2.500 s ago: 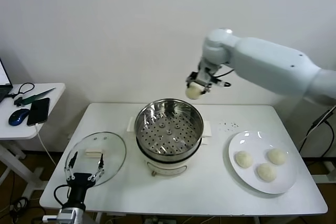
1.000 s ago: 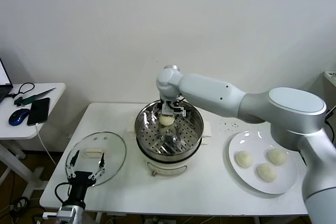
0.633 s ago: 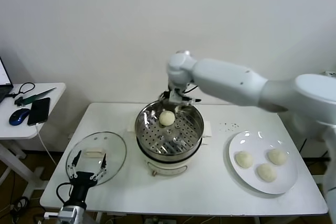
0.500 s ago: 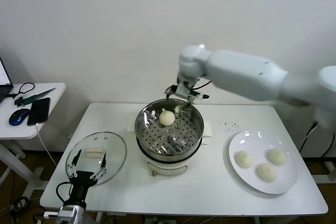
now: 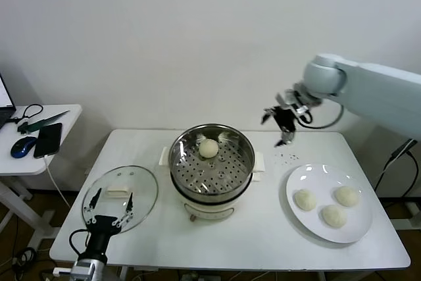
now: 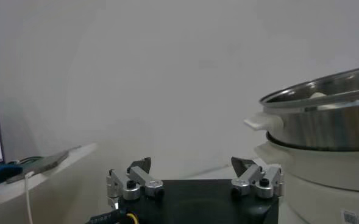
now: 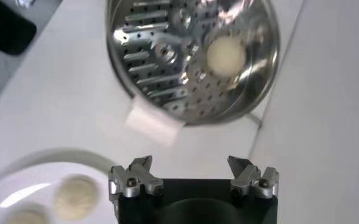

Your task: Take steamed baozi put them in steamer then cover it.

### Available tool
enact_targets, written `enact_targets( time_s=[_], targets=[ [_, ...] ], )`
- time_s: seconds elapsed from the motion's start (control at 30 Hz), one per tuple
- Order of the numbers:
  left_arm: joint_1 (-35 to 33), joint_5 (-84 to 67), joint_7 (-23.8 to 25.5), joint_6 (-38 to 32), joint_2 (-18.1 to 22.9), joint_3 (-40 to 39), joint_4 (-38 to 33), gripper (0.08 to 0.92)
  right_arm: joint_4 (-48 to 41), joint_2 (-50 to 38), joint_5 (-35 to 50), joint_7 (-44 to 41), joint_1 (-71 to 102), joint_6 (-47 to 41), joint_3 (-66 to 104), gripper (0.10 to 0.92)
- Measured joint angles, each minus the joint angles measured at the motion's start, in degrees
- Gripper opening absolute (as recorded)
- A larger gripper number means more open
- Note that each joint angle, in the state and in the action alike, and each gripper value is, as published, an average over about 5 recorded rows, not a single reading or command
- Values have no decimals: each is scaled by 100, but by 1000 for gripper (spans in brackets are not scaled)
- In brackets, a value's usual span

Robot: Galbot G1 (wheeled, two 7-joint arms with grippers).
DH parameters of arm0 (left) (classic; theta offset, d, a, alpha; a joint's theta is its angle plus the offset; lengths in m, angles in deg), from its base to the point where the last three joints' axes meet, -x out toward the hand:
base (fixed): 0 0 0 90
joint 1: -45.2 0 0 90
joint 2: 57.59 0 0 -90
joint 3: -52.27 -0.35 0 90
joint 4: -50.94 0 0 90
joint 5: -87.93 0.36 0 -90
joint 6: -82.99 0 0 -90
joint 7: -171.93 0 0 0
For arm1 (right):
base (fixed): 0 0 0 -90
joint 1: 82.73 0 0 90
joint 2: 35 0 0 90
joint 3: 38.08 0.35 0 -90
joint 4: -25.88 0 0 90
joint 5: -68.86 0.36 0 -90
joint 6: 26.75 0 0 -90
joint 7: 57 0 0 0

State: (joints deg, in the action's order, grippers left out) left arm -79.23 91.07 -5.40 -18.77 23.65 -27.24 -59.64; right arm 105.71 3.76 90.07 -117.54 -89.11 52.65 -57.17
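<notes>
At the near left edge of the table (image 5: 263, 241) we saw the left gripper (image 5: 108, 209) parked, fingers spread and empty, just beside the glass lid (image 5: 120, 197). At centre stood the steamer (image 5: 212, 160), one baozi (image 5: 209, 148) on its perforated floor toward the back. The right gripper (image 5: 284, 123) hung in the air past the steamer, fingers apart, holding nothing. Three baozi (image 5: 326, 204) lay on the white plate (image 5: 358, 228) at right.

In the right wrist view the plate (image 7: 21, 176) runs off the frame, one bun (image 7: 27, 216) cut by the edge; in the left wrist view the steamer (image 6: 325, 115) is cropped, its bun (image 6: 317, 95) barely showing above the rim.
</notes>
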Motion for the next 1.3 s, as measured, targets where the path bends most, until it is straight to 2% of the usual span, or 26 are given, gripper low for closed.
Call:
enact_targets(
  time_s=[0.27, 0.63, 1.3],
  targets=[
    [-59, 26, -1, 5, 20, 48, 2, 823, -198, -439, -472, -7, 1181, -212, 680, 823],
    [-126, 85, -15, -14, 48, 90, 36, 823, -579, -522, -1181, 3, 2541, -287, 1527, 823],
    [-170, 116, -24, -45, 91, 111, 95, 823, -1058, -239, -1591, 23, 3443, -284, 2186, 823]
  ],
)
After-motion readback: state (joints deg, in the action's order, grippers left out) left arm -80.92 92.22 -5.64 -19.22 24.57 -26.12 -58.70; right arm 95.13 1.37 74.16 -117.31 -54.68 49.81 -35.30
